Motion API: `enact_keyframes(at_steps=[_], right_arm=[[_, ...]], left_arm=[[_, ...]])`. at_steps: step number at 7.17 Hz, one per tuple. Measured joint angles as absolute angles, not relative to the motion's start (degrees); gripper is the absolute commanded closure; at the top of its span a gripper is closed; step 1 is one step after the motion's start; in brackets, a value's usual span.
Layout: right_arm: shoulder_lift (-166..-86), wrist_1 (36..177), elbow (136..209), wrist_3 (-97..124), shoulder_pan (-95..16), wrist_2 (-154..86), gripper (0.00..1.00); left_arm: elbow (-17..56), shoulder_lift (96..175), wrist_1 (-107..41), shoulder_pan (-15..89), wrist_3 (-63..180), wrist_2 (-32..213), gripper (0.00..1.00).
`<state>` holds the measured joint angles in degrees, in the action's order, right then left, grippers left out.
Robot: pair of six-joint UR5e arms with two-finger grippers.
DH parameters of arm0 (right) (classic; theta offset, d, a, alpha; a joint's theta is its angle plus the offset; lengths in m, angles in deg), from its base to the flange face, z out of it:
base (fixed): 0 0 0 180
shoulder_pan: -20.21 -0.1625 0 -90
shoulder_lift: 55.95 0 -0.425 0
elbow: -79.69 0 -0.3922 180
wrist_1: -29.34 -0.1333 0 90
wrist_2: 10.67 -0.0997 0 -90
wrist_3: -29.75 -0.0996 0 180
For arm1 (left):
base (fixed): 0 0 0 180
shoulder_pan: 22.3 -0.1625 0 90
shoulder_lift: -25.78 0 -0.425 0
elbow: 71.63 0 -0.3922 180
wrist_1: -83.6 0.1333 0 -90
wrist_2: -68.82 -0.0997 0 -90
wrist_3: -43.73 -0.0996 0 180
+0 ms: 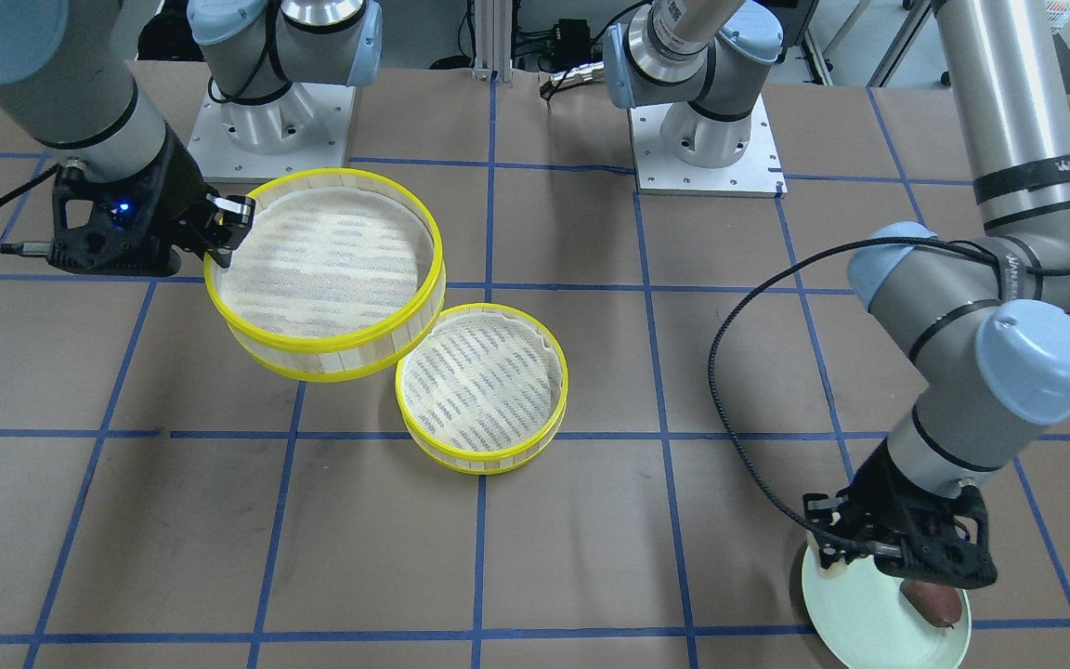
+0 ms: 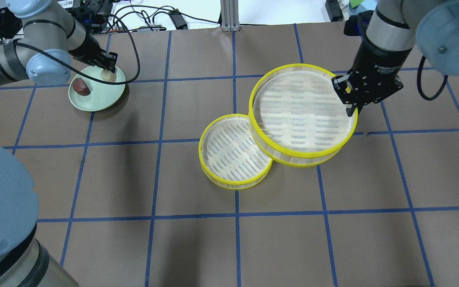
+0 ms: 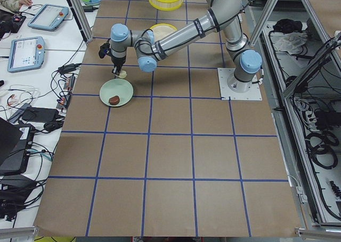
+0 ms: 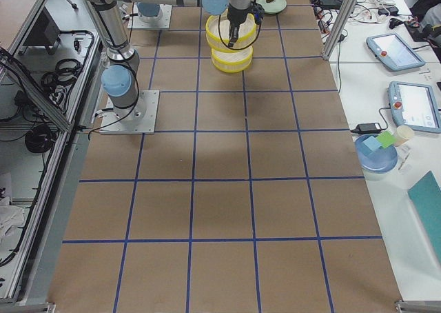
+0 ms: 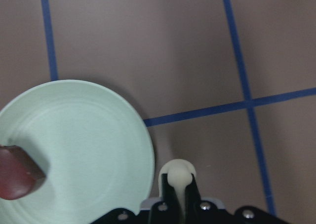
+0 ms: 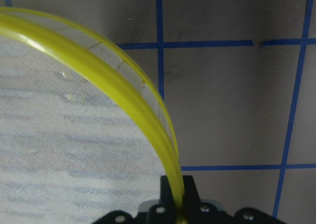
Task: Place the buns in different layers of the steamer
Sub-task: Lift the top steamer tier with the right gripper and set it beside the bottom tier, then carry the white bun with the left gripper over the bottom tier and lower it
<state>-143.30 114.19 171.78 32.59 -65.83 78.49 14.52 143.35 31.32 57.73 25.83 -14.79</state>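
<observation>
My left gripper (image 2: 108, 71) is shut on the cream-white bun (image 5: 178, 175) and holds it over the edge of the pale green plate (image 2: 98, 99). The dark reddish-brown bun (image 2: 80, 87) lies on the plate and also shows in the left wrist view (image 5: 17, 179). My right gripper (image 2: 351, 109) is shut on the yellow rim (image 6: 123, 81) of one steamer layer (image 2: 301, 111). It holds that layer raised and tilted, and the layer's edge overlaps the other layer (image 2: 229, 149), which rests on the table. Both layers hold nothing.
The brown table top is marked with blue tape gridlines. The two arm bases (image 1: 707, 139) stand at the robot's side of the table. A black cable (image 1: 739, 400) loops from the left wrist over the table between the plate and the layers.
</observation>
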Motion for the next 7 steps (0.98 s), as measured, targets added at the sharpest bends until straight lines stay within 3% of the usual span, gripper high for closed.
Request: enact_keyframes(at_steps=[3, 7], right_arm=[[-143.3, 112.0, 172.1, 33.7, -64.7, 78.9, 1.0], [-143.3, 111.8, 172.3, 33.7, -64.6, 79.0, 1.0]], left_arm=[[15.7, 139.8, 30.2, 69.0, 44.0, -14.7, 1.0], [22.5, 137.7, 30.0, 80.6, 58.8, -12.1, 1.0]])
